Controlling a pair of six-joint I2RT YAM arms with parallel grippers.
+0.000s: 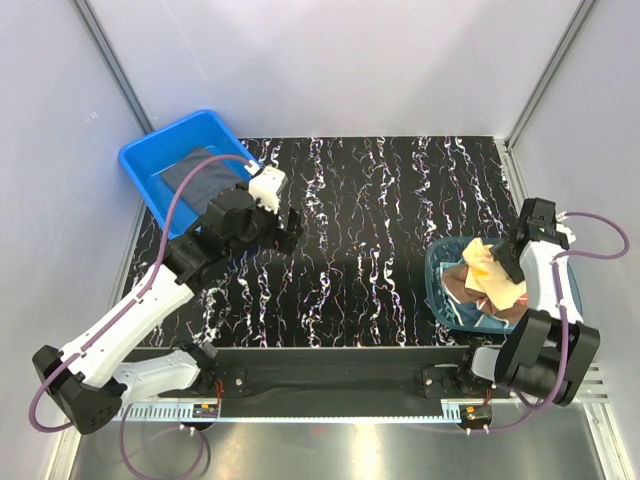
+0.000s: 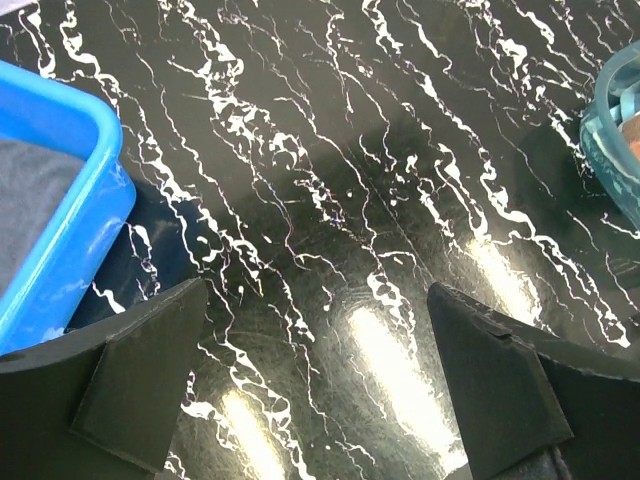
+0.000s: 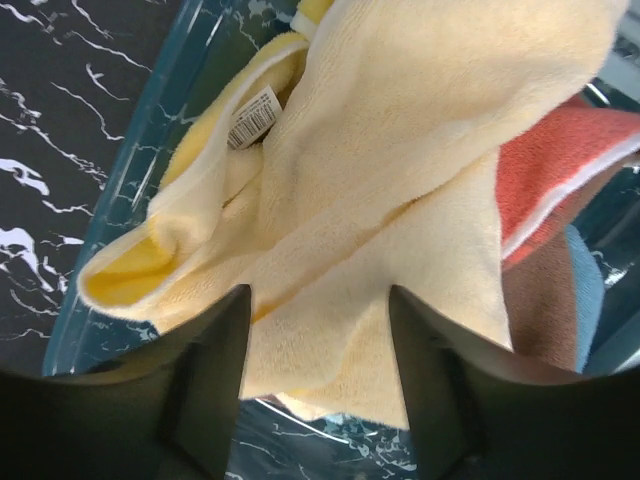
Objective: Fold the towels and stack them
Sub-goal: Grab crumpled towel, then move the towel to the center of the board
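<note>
A yellow towel (image 1: 488, 268) (image 3: 400, 180) lies crumpled on top of a pile in the translucent teal bowl (image 1: 436, 290) at the right. Under it are a brown towel (image 1: 462, 283) with a red face (image 3: 560, 160) and a strip of light blue cloth (image 3: 586, 290). My right gripper (image 1: 512, 262) (image 3: 318, 300) hovers over the bowl with its jaws apart; the yellow towel lies between the fingers, loose. A dark grey towel (image 1: 195, 175) (image 2: 25, 190) lies flat in the blue tub (image 1: 140, 165). My left gripper (image 1: 290, 228) (image 2: 316, 290) stands wide open over bare table, holding nothing.
The blue tub (image 2: 75, 200) sits at the back left corner, just left of my left fingers. The teal bowl's rim (image 2: 612, 150) (image 3: 130, 190) sits near the table's right edge. Black marbled tabletop (image 1: 370, 230) lies between them. White walls enclose the table.
</note>
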